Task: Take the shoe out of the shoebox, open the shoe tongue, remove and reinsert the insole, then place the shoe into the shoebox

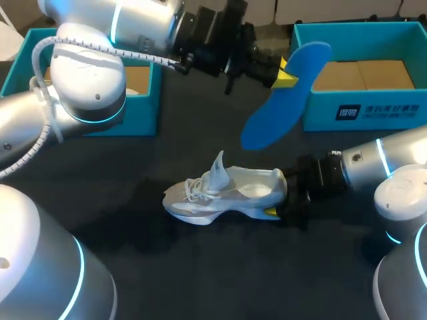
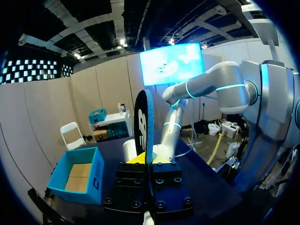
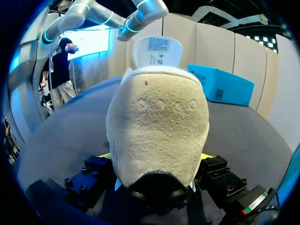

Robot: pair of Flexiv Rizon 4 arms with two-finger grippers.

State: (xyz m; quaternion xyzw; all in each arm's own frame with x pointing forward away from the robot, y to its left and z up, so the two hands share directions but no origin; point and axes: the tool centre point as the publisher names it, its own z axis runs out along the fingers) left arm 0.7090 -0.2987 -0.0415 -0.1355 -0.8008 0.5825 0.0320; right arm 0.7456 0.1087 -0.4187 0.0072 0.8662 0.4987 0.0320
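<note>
Blue insole [image 1: 287, 93] pinched by one end in left end effector [image 1: 283, 73], aloft near table's far edge: light, floppy foam; best held near end, fed toe-first. Right end effector [image 1: 275, 211] apparently clamps heel [image 3: 157, 117] of white shoe [image 1: 223, 193], mid-table, tongue [image 1: 219, 170] raised. Upper soft; heel firmest hold.

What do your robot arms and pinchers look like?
My left arm and right arm are fat, rounded silver tubes with glowing turquoise rings at the joints. A white ribbed hose runs along the left one. The left gripper and right gripper are blocky and black with bright yellow fingertips.
</note>
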